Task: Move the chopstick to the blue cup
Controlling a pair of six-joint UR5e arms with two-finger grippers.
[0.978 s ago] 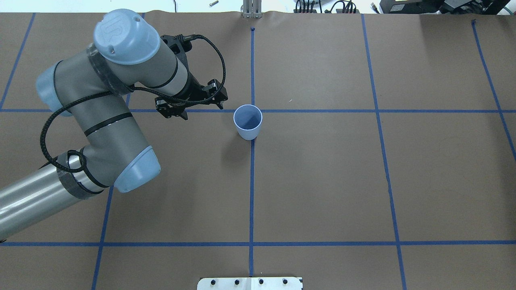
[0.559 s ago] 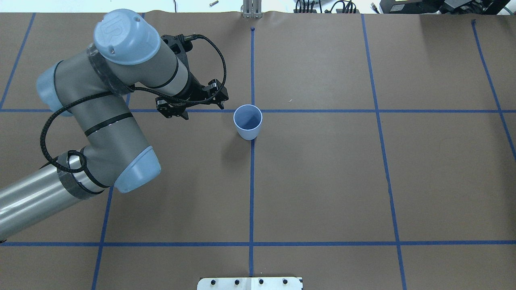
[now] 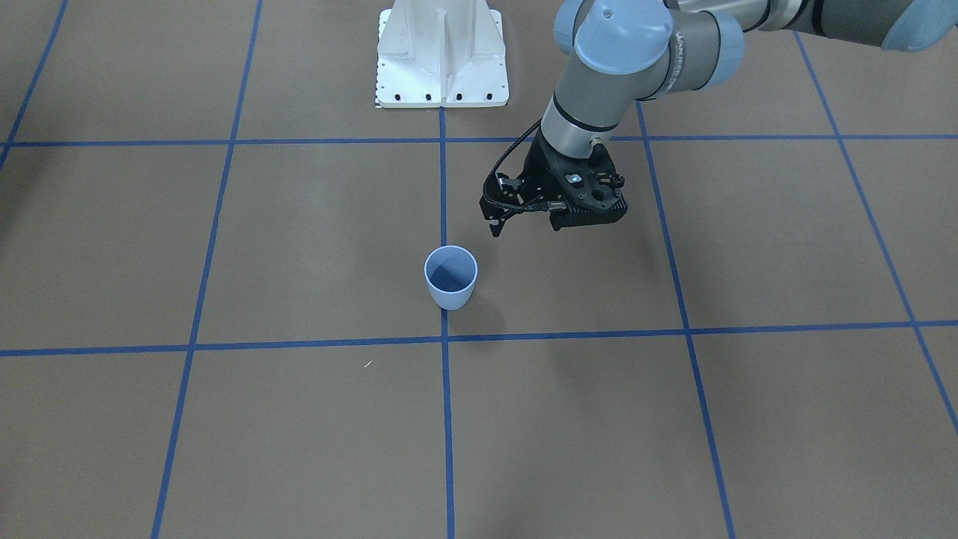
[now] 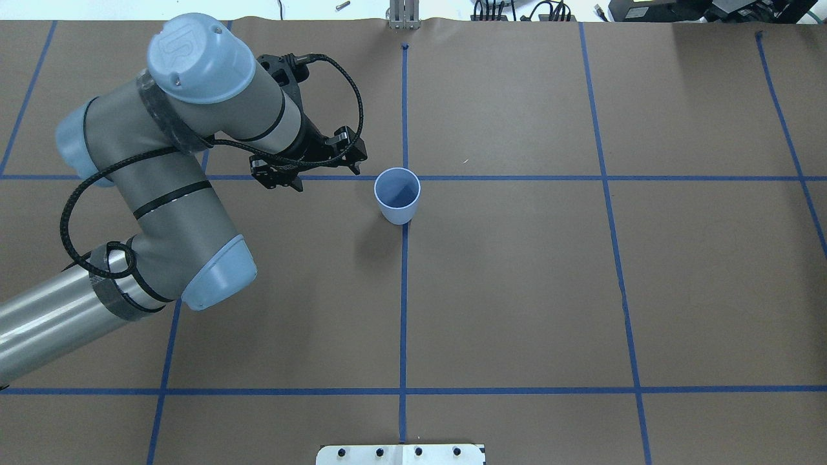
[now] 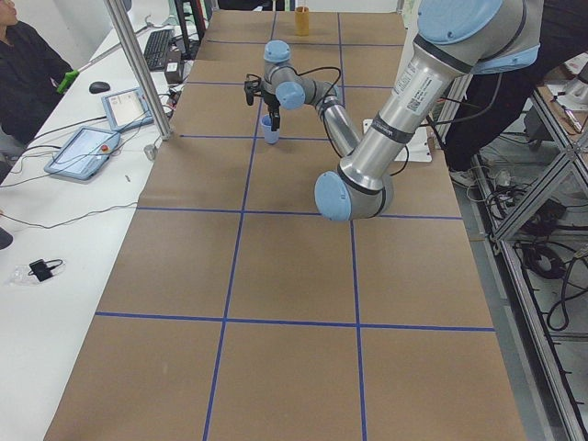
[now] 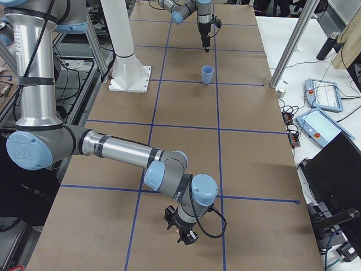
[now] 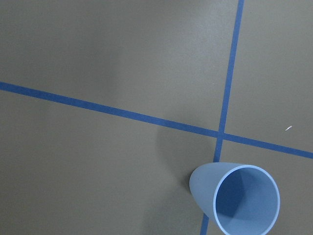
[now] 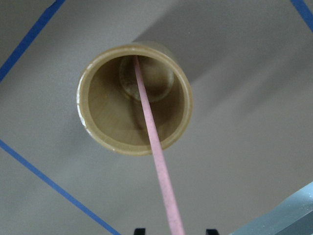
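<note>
The blue cup (image 3: 450,278) (image 4: 397,196) stands upright and empty at a crossing of tape lines; it also shows low in the left wrist view (image 7: 239,198). My left gripper (image 4: 325,179) (image 3: 528,217) hovers open and empty just beside it, on the robot's left. A pale-pink chopstick (image 8: 151,132) leans in a tan cup (image 8: 98,127) at the table's far right end (image 5: 302,20). My right gripper (image 8: 175,230) (image 6: 183,234) is above that cup. Its fingertips (image 8: 139,230) stand apart on either side of the stick without touching it.
The white robot base plate (image 3: 441,52) (image 4: 400,454) sits at the robot's table edge. Blue tape lines grid the brown table. A metal post (image 5: 138,73), tablets (image 5: 87,152) and an operator (image 5: 28,73) are at the side bench.
The left arm's elbow has drifted slightly; the left gripper has stayed in place. The cup has not moved.
</note>
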